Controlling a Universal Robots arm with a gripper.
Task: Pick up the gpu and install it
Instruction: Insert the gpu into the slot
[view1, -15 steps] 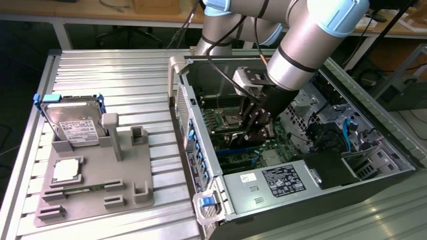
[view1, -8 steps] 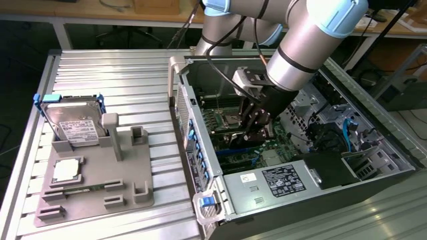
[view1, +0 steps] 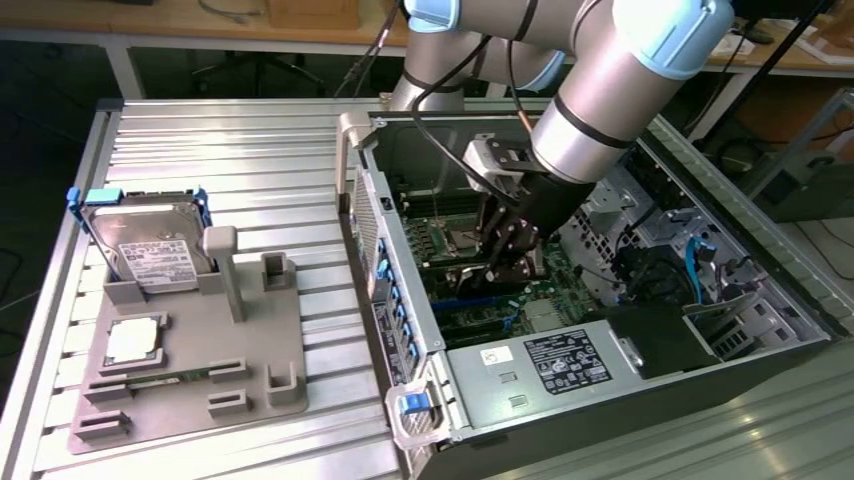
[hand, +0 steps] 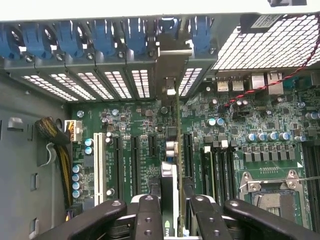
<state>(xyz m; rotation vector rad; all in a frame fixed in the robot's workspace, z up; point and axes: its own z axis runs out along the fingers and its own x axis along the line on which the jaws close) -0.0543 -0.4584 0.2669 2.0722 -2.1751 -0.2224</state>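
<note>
1. Far on the exterior view's left, a silver hard drive (view1: 150, 243) with a white label stands upright in a grey holder tray (view1: 254, 350); a processor chip (view1: 134, 342) lies flat in the tray below it; all on a ribbed metal table (view1: 227, 150).
2. Centre: an open computer case (view1: 387, 300) lies on its side, blue clips along its near wall; the motherboard (hand: 125, 130) is exposed inside.
3. The arm reaches down into the case; the gripper (view1: 514, 262) sits low over the board; its fingers (hand: 149, 220) are partly closed, pinching the gpu (hand: 176, 165) edge-on between them.
4. The gpu stands upright over an expansion slot; its silver bracket (hand: 172, 60) meets the rear slot wall between blue latches.
5. To the exterior view's right: power supply (view1: 567, 362), blue cables (view1: 694, 262).
</note>
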